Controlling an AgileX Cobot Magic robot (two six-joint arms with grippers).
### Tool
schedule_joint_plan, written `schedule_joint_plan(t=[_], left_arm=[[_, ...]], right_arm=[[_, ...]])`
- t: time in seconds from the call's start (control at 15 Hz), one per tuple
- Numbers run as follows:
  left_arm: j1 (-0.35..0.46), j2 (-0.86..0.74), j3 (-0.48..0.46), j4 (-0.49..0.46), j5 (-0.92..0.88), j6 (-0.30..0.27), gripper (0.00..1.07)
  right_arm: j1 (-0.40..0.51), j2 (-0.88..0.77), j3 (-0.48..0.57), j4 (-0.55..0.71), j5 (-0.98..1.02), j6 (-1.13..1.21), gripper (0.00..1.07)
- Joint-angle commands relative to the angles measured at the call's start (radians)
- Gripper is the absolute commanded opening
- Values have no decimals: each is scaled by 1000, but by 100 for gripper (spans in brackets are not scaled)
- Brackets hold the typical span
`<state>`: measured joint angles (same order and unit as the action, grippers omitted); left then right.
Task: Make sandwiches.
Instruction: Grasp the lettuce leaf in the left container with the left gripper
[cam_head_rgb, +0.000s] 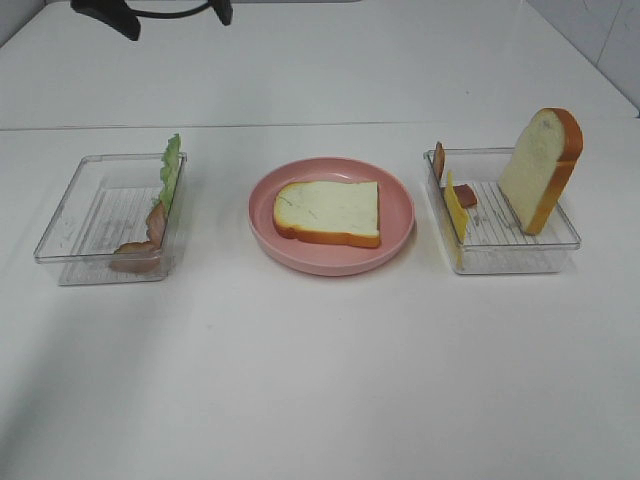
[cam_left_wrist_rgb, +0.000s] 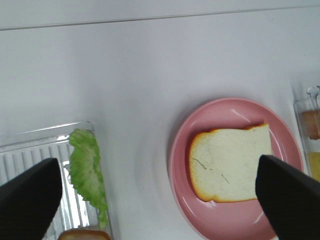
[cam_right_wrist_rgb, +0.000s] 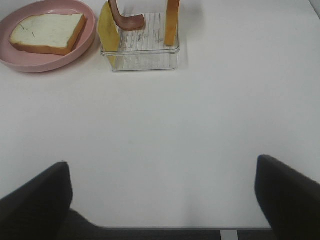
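left tray (cam_head_rgb: 100, 215) holds lettuce (cam_head_rgb: 171, 170) and bacon (cam_head_rgb: 152, 228), plate (cam_head_rgb: 400, 215) bread (cam_head_rgb: 328, 212).

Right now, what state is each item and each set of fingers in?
Plate bread slice: lying flat on pink plate.
Second bread slice: upright in right tray.
Lettuce: upright against left tray wall.
Cheese: on edge in right tray.
Left fingers: open.
Right fingers: open.

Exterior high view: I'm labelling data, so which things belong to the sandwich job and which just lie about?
Job: flat bread slice, upright bread slice, lettuce, bacon strips, cheese.
Lying about: pink plate, left tray, right tray.
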<state>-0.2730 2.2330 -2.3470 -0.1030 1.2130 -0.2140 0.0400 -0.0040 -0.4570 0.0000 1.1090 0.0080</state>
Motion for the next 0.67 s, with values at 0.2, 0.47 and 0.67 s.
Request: schedule_joint_plan(t=[0.2,0.47,0.67], left_arm=[[59,-9,66,-20,98,14,102],[59,72,121,-37,50,14,102],[59,156,121,-48,15,12,102]], right_arm=[[-3,-29,1,0,-5,-2,96],[-3,-29,1,0,-5,-2,96],[-3,-29,1,0,-5,-2,96]])
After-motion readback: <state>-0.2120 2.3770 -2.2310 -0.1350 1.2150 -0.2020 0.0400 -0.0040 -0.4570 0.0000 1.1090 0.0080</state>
